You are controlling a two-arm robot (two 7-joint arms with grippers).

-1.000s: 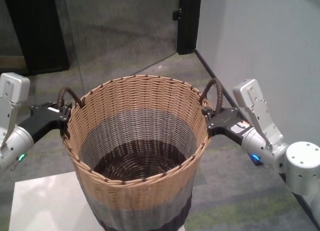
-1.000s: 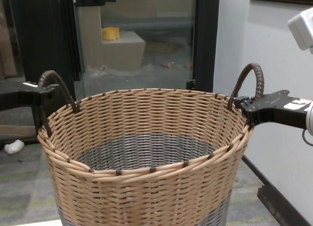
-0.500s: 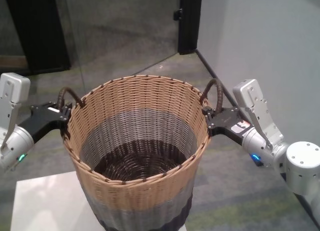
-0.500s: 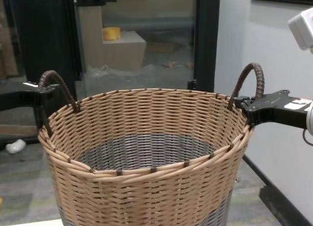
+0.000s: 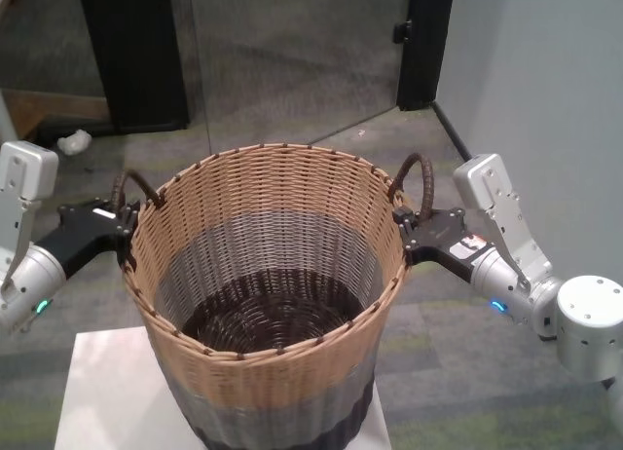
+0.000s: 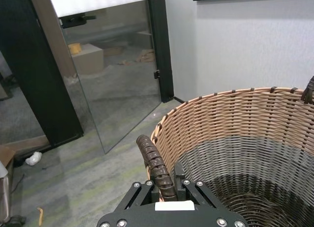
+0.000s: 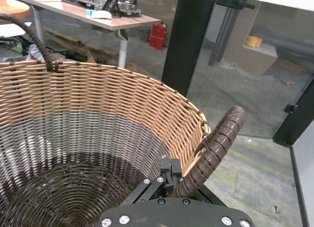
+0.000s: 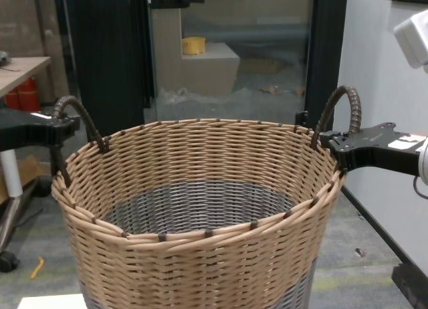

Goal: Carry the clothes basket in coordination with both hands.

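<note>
The clothes basket (image 5: 273, 382) is a big round wicker tub with a tan top band, a grey middle and a dark base, and it fills the centre of the head and chest views (image 8: 200, 255). My left gripper (image 5: 122, 226) is shut on the basket's left loop handle (image 5: 131, 182), which the left wrist view shows running between the jaws (image 6: 154, 160). My right gripper (image 5: 404, 231) is shut through the right loop handle (image 5: 417, 172), which runs beside the closed fingers in the right wrist view (image 7: 216, 148). The basket is upright and looks empty.
A white tabletop (image 5: 97, 392) lies under the basket's base. Ahead are black door frames (image 5: 131, 51) and a glass panel, with a grey wall (image 5: 545, 70) close on the right. A desk (image 8: 17, 61) and a white scrap (image 5: 73, 140) are at the left.
The doors, wall and floor have slid to the right in the head and chest views. The basket and both grippers keep the same place, and both pairs of jaws are unchanged.
</note>
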